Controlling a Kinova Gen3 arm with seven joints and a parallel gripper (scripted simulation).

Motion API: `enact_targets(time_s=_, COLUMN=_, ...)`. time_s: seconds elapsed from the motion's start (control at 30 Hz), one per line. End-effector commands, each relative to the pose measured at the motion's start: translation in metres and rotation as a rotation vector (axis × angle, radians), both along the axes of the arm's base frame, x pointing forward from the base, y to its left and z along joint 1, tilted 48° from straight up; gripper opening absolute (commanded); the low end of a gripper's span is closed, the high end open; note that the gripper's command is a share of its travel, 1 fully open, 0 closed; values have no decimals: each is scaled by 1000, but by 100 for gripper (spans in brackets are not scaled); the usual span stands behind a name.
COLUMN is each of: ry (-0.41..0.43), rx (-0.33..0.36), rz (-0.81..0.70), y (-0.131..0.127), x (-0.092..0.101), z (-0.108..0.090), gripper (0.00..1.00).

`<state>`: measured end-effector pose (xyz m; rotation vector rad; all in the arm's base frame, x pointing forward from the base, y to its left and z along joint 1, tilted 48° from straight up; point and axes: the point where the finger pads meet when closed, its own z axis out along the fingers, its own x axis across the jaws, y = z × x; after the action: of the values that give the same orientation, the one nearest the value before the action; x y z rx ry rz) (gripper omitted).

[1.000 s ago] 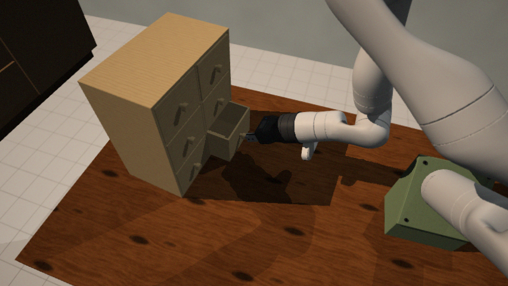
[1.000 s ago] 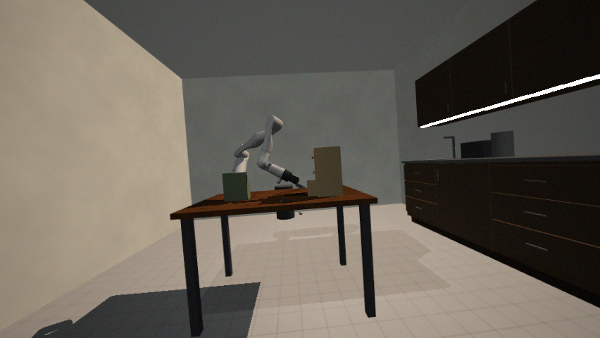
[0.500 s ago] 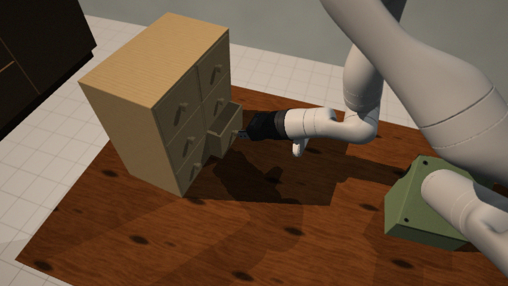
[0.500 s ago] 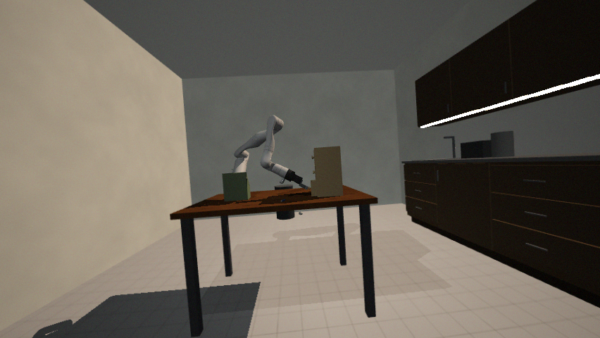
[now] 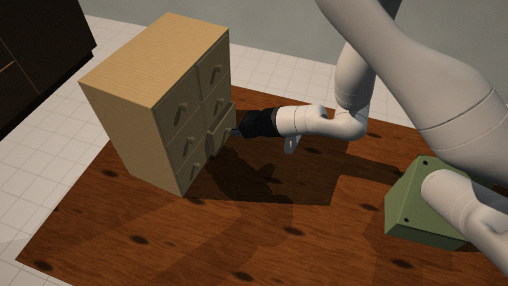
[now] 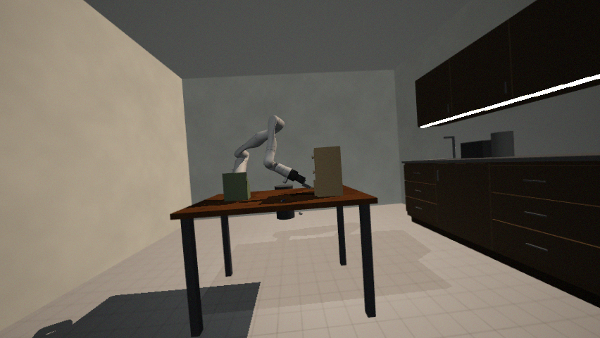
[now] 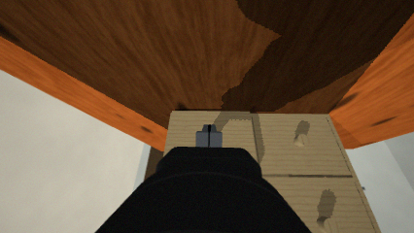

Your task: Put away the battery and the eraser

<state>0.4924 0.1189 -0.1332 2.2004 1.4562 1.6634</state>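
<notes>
ok so the claw (image 5: pixel 235 131) (image 6: pixel 308 185) (image 7: pixel 209 132) was narrow, fingers shut together with nothing in them, tips right up at the knob (image 5: pixel 228 130) of the bottom right drawer (image 5: pixel 221 137) (image 7: pixel 235 133). Couldn't tell if they actually touched, the wrist cam had the knob hidden behind them. That drawer stuck out a bit from the chest (image 5: pixel 120 117) (image 6: pixel 328 172) (image 7: pixel 321 150), and the other five looked in

The relation that mattered imo: the drawer lay straight ahead of the tips, chest behind it, and its slide ran into the chest pretty much along the arm's reach seen from above. The claw slanted down though, so I'd guess the push had to go level, not along the fingers, or the tips could slip off or the chest get shoved back

No eraser or battery that I could make out, so whether they were already in their drawers, no idea
</notes>
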Motion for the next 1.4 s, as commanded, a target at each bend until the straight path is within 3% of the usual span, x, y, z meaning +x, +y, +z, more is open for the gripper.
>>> enact_targets(time_s=0.0, ry=-7, rx=-3, rz=-1, y=-1, x=5, z=1, gripper=0)
enact_targets(time_s=1.37, ry=-7, rx=-3, rz=-1, y=1, x=17, z=0, gripper=0)
